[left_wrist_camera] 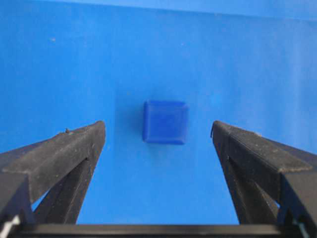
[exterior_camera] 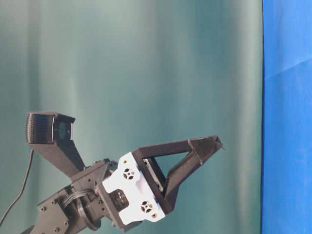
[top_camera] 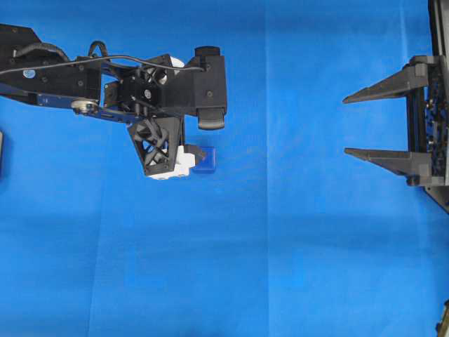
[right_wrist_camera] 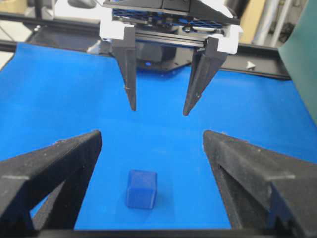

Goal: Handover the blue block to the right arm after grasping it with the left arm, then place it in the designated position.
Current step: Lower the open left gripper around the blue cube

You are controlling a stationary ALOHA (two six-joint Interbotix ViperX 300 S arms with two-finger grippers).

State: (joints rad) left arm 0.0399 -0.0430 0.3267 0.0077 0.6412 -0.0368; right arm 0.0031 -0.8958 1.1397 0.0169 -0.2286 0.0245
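The blue block [top_camera: 205, 161] lies on the blue cloth, a small dark-blue cube. My left gripper [left_wrist_camera: 157, 130] hangs above it, pointing down, open; in the left wrist view the blue block [left_wrist_camera: 165, 122] sits centred between the two black fingers, untouched. Overhead, the left arm's white mount [top_camera: 184, 160] partly covers the block's left side. My right gripper [top_camera: 347, 126] stands open and empty at the right edge, well away from the block. In the right wrist view the blue block [right_wrist_camera: 141, 189] shows between the right gripper's [right_wrist_camera: 151, 136] spread fingers, with the left gripper [right_wrist_camera: 158, 111] above and beyond it.
The blue cloth [top_camera: 280, 267] covers the whole table. A black frame rail [right_wrist_camera: 257, 65] runs along the far side behind the left arm. A green backdrop [exterior_camera: 146, 73] stands behind the table in the table-level view.
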